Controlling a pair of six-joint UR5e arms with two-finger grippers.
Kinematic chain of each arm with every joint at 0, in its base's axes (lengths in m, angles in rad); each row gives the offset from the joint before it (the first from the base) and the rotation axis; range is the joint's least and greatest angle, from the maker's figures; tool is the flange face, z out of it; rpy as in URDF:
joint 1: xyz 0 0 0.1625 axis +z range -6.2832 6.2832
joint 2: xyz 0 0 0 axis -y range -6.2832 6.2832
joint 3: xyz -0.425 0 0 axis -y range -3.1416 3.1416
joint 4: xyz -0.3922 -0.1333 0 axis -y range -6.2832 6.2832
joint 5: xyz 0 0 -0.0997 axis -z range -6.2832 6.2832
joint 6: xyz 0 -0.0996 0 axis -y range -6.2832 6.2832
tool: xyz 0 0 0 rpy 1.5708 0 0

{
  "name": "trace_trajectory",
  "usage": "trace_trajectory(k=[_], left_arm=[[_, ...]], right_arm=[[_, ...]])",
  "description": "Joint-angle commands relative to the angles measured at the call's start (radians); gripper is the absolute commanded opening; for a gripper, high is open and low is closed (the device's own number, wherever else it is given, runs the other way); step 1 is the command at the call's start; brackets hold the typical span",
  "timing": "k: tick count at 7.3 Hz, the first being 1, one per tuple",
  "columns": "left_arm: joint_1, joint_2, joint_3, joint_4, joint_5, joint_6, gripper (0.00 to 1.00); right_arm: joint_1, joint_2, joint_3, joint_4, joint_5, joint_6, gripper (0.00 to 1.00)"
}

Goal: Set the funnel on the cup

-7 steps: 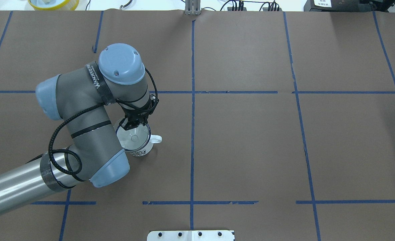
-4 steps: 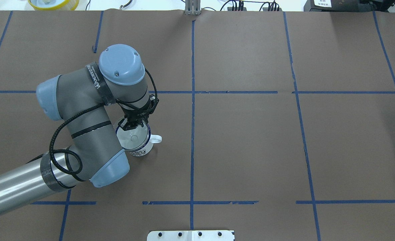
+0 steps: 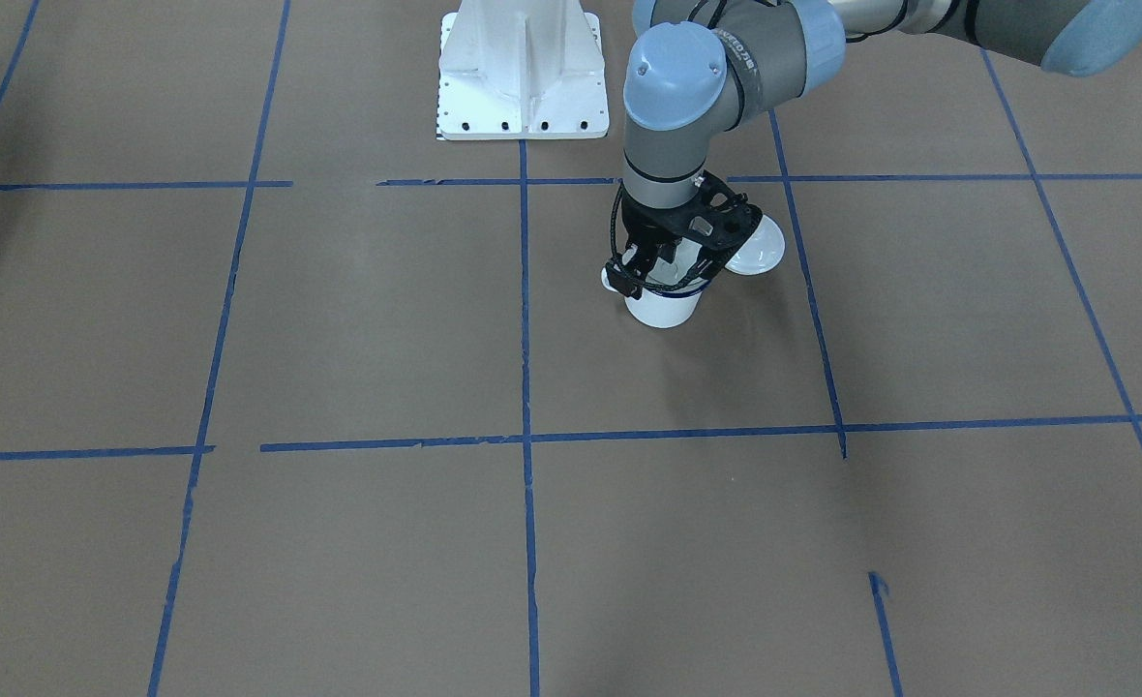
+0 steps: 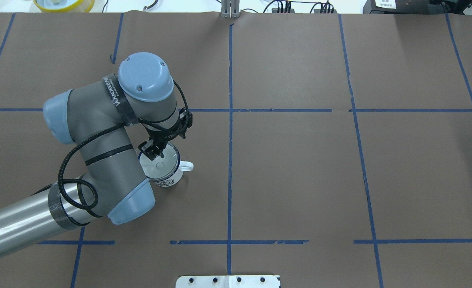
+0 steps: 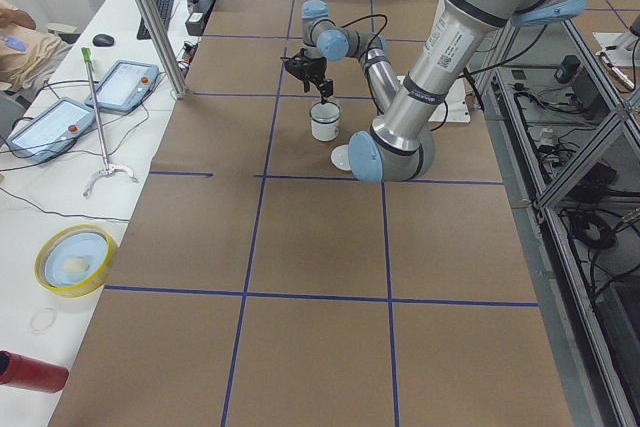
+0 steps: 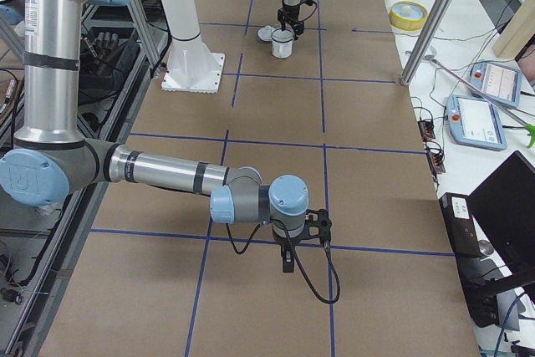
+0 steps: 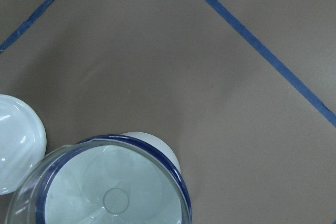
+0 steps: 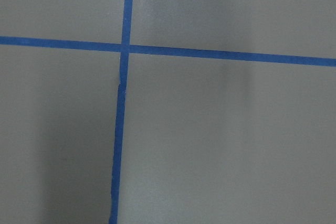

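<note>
The cup (image 4: pixel 167 182) stands on the table (image 4: pixel 300 180) right under the fingers of the left gripper (image 4: pixel 151 152), and the funnel (image 4: pixel 161 164) rests in its mouth. The fingers are above the funnel's far rim. A lid (image 3: pixel 761 248) lies just beside the cup, to the left of the fingers and nearer to the robot. The cup's handle points to their right.

A black band (image 4: pixel 117 98) wraps the robot's left arm (image 4: pixel 100 136) near the wrist. It carries white capital letters that begin "WAN"; the remaining letters are too small to read. A dark printed mark sits low on the side of the white cup (image 4: pixel 168 181), illegible. A white label (image 4: pixel 385 3) on a black box (image 4: pixel 412 7) bears print too small to make out.
</note>
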Motion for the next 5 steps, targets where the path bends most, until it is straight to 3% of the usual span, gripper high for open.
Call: trace_trajectory(k=[1, 2, 5], left_arm=[[-0.094, 0.086, -0.116, -0.002, -0.004, 0.322, 1.00], [-0.181, 0.143, -0.154, -0.007, -0.015, 0.523, 1.00], [-0.508, 0.328, -0.155, -0.008, -0.178, 1.087, 1.00]], right_arm=[[0.000, 0.000, -0.001, 0.000, 0.000, 0.000, 1.00], [0.000, 0.000, -0.001, 0.000, 0.000, 0.000, 1.00], [0.000, 0.000, -0.001, 0.000, 0.000, 0.000, 1.00]])
